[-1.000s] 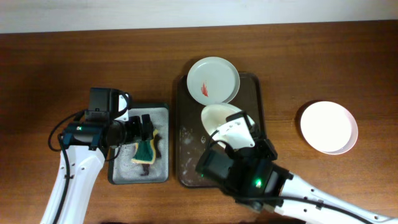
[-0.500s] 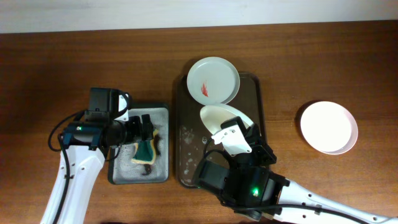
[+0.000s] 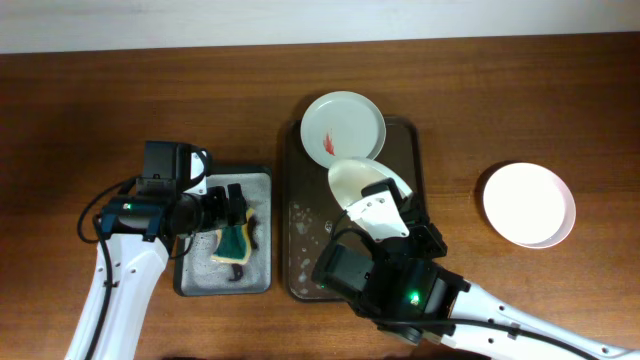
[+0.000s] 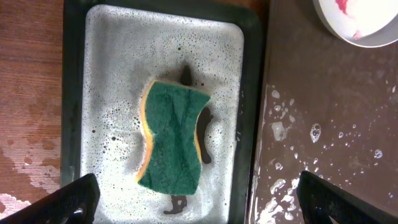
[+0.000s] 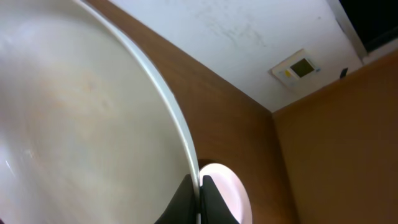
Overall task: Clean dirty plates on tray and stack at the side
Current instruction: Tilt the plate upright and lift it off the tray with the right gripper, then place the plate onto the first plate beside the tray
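Tilted plate (image 3: 352, 185) in right pincer (image 5: 200, 194) (over tray (image 3: 300, 190))

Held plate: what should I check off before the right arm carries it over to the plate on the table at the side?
1. Right tool shut on the held plate at its rim: ok.
2. Held plate free of red: cannot tell; what shows is clean, the rest is hidden.
3. Side plate bare, ready to stack on: ok.
4. Table between the brown tray and side plate bare: ok.
5. Left tool open over the sponge, out of the way: ok.
6. Brown tray emptied: not ok; a red-smeared plate lies at its far end.
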